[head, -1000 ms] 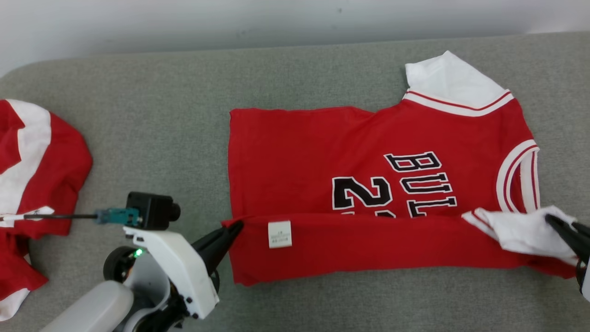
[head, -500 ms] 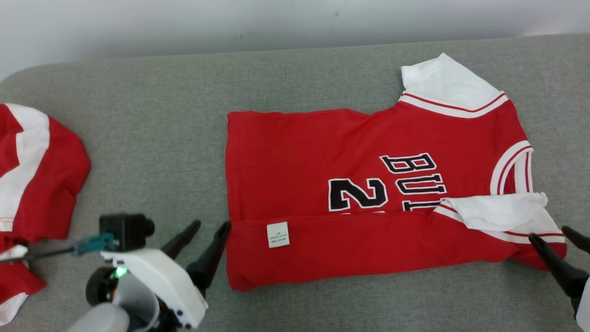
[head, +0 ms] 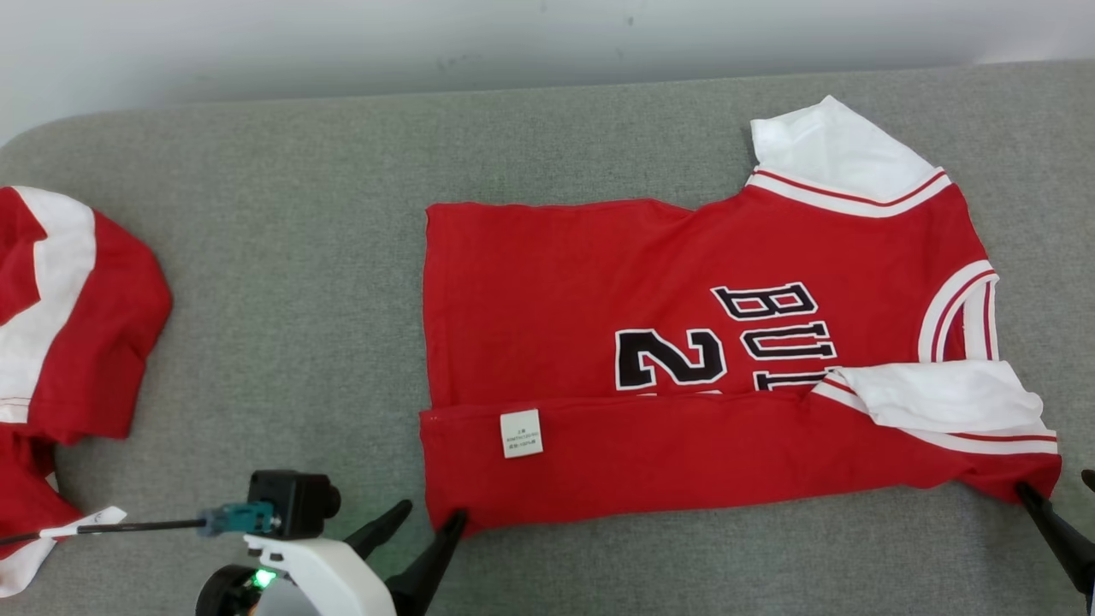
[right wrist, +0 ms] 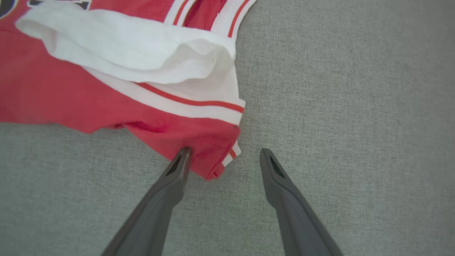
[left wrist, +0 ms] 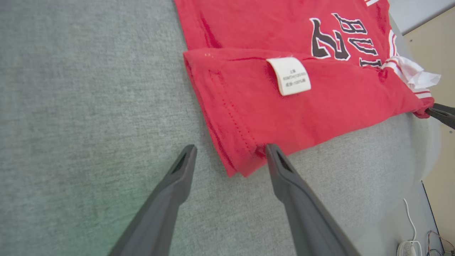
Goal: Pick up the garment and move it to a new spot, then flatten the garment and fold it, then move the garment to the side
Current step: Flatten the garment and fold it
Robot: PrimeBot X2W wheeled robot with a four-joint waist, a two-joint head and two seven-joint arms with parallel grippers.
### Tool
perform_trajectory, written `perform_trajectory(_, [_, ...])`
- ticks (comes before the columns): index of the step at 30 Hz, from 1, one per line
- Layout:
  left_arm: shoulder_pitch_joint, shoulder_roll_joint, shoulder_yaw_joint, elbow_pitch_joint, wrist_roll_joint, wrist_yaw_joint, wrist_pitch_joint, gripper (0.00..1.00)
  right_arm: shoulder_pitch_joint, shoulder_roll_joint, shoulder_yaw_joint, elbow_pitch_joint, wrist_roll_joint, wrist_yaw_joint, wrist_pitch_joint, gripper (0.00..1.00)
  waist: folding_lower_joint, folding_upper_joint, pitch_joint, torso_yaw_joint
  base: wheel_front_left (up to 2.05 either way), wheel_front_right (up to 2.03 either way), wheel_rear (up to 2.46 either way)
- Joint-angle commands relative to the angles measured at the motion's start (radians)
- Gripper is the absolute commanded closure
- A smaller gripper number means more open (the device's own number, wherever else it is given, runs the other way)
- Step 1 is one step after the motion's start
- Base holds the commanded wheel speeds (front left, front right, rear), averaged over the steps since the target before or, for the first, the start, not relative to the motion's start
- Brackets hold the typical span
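Head view: we see the red jersey [head: 684, 342] flat on the grey table [head: 299, 257], its near edge folded up over the print, with a white label [head: 521, 433] on the fold. Left end effector [head: 430, 512] is spread at the near left corner and right end effector [head: 1056, 483] spread at the near right corner. A second garment [head: 77, 325] lies far left.
Left wrist view: jaws apart, jersey corner between them, nothing pinched.
Right wrist view: jaws apart, one tip at the corner, nothing pinched.

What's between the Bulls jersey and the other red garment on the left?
Bare grey table separates the jersey from the other garment in the head view; only the left arm's wrist camera intrudes at the bottom.
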Motion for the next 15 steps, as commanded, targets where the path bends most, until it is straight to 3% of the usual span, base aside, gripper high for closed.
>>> perform_trajectory(1, [0.002, -0.001, 0.002, 0.012, 0.001, -0.005, 0.002, 0.0, -0.007, 0.005, 0.001, 0.013, -0.007, 0.0, -0.008, 0.0, -0.0001, 0.0, 0.004, 0.002, 0.0, 0.0, 0.0])
perform_trajectory(15, [-0.038, -0.053, -0.058, 0.109, -0.013, -0.062, 0.052, 0.0, -0.096, 0.034, 0.09, 0.103, 0.006, 0.0, -0.023, 0.0, -0.0001, 0.0, 0.032, 0.001, 0.0, 0.0, 0.0])
